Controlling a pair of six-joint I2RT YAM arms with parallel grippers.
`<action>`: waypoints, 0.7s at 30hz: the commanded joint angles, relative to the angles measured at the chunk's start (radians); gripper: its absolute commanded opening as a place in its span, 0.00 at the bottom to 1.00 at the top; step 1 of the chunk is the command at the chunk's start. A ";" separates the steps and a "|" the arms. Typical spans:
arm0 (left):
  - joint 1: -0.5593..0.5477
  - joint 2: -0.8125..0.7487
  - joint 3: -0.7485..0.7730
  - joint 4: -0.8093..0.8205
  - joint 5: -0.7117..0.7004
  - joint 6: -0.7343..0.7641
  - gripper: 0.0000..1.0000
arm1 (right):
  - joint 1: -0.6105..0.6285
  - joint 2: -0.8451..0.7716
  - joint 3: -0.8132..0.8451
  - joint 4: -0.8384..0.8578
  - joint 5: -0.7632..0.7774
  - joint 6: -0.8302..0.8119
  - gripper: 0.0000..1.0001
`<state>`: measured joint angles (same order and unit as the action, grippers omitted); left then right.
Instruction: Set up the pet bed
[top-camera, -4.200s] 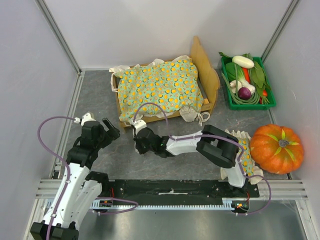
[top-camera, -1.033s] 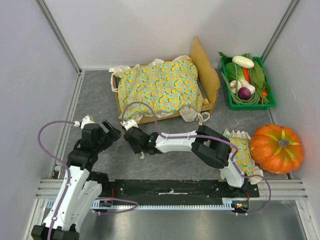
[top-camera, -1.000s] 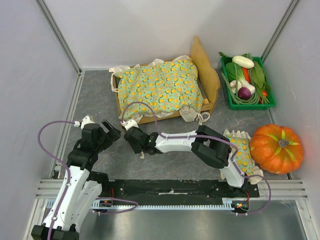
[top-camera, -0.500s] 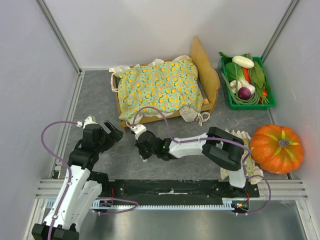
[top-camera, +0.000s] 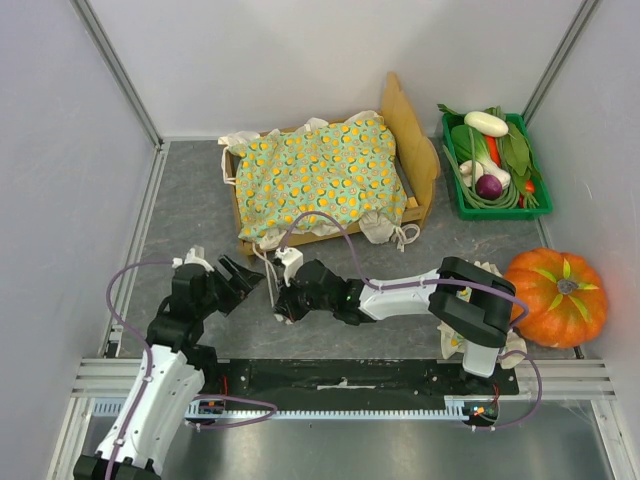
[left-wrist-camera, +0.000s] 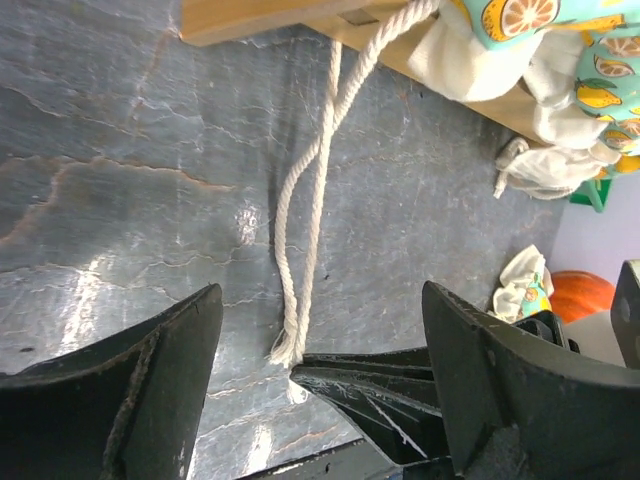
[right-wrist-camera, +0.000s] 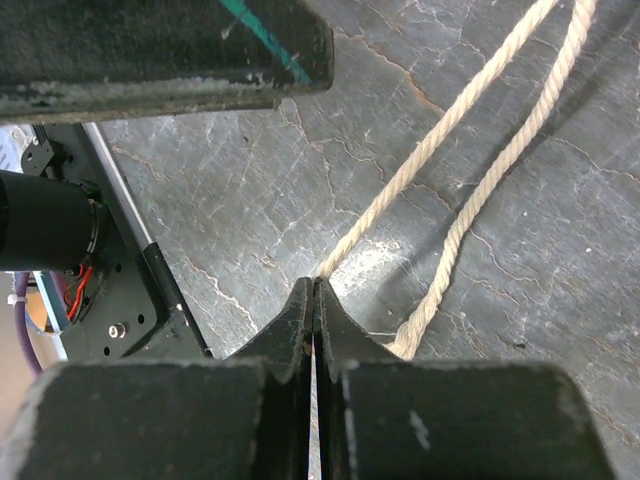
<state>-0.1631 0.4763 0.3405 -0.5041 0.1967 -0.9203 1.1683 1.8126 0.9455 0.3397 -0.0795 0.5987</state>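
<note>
The light-wood pet bed with wavy headboard (top-camera: 412, 140) is set at the grey tabletop's (top-camera: 190, 210) far edge, covered by a green orange-dotted blanket (top-camera: 320, 180). A white twisted rope (left-wrist-camera: 310, 180) trailing from it is pinched by the closed right gripper (right-wrist-camera: 314, 285). The left gripper (left-wrist-camera: 320, 300) is spread wide beside it. A green vegetable crate (top-camera: 458, 200) is seen in the far right corner.

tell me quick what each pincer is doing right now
left pincer: open, holding nothing
right pincer: closed on the white rope
</note>
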 joint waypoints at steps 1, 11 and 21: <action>0.005 -0.007 -0.060 0.114 0.116 -0.087 0.85 | 0.001 -0.036 -0.039 0.067 -0.062 0.032 0.00; 0.000 0.018 -0.178 0.236 0.194 -0.173 0.72 | -0.009 -0.021 -0.102 0.226 -0.078 0.078 0.00; -0.015 0.031 -0.216 0.271 0.227 -0.196 0.66 | -0.016 -0.019 -0.152 0.351 -0.085 0.133 0.00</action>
<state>-0.1677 0.4946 0.1238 -0.2932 0.3805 -1.0801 1.1488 1.8126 0.8158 0.6014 -0.1177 0.6941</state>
